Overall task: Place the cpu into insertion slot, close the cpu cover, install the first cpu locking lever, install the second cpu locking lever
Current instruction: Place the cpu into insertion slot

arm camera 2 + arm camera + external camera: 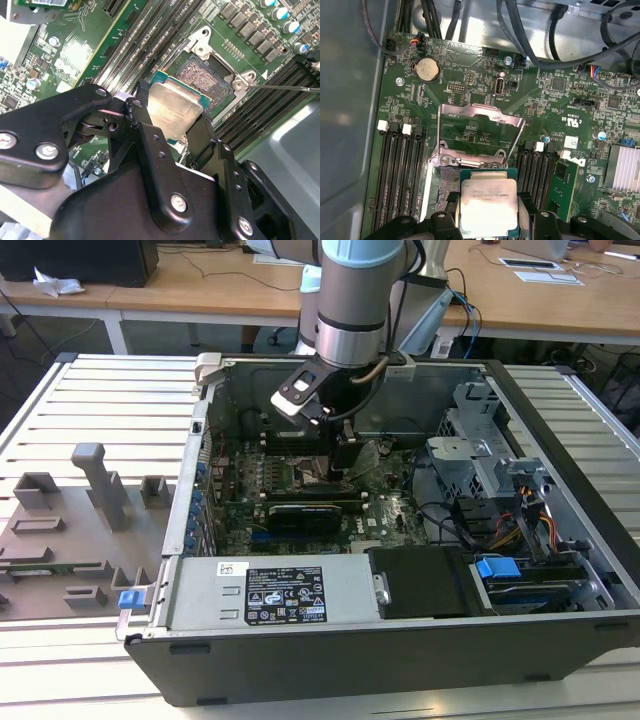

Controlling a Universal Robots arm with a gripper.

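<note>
Gripper [169, 120]: fingers clamped on two opposite edges of the cpu [487, 207]; cpu (silver top up) held low over the slot [207, 80], overlapping part of it; cover [480, 113] standing open at the slot's edge; all inside the open case [400, 660].

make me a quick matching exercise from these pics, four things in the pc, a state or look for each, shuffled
1 cpu
2 insertion slot
3 cpu cover
4 coin cell battery

a swung up, open
b round, silver
c held in the gripper
d uncovered, contacts showing

Pairs: 1-c, 2-d, 3-a, 4-b
</note>
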